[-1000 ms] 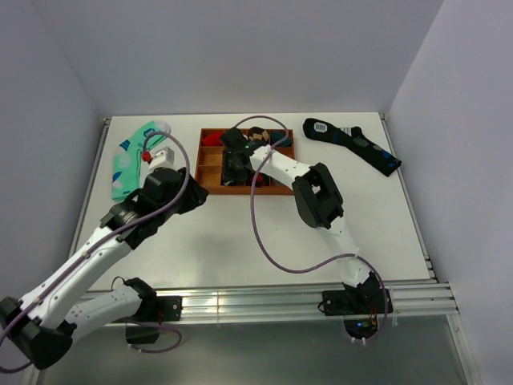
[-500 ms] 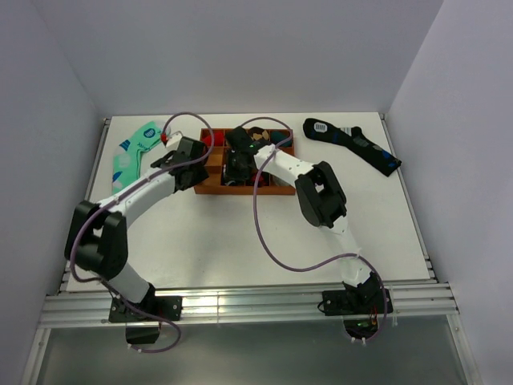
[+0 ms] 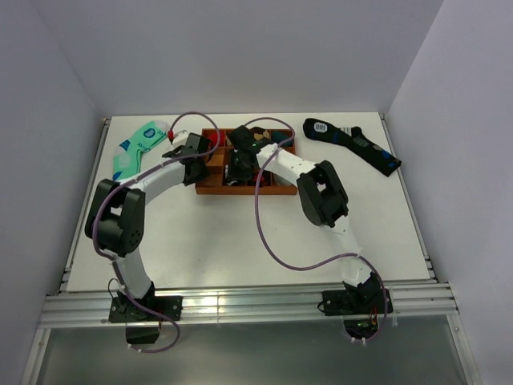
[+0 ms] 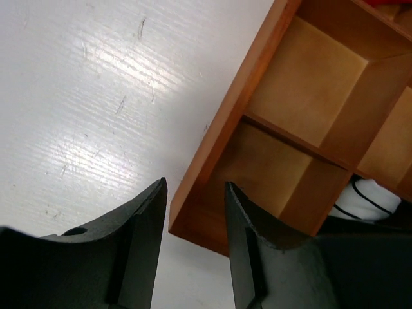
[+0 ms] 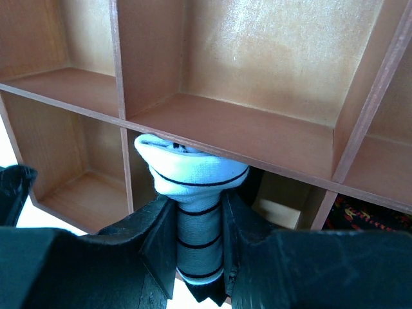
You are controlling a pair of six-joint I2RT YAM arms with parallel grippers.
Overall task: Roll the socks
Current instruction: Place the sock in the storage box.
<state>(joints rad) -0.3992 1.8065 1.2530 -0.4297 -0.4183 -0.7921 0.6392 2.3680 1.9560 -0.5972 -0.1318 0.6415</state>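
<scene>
In the tray (image 5: 257,138), the rolled sock (image 5: 193,170) was clamped in the right gripper (image 5: 196,206), so stowing was judged in hand, with only release into the compartment called for; the left gripper (image 4: 194,187) was parted, empty, at the tray's corner.

Left hand (image 4: 195,193) parted and empty; right hand (image 5: 196,222) gripping

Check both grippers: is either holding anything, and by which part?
The right gripper pinches the rolled striped sock by its middle, bunched end sticking out; the left gripper, open, holds nothing.
</scene>
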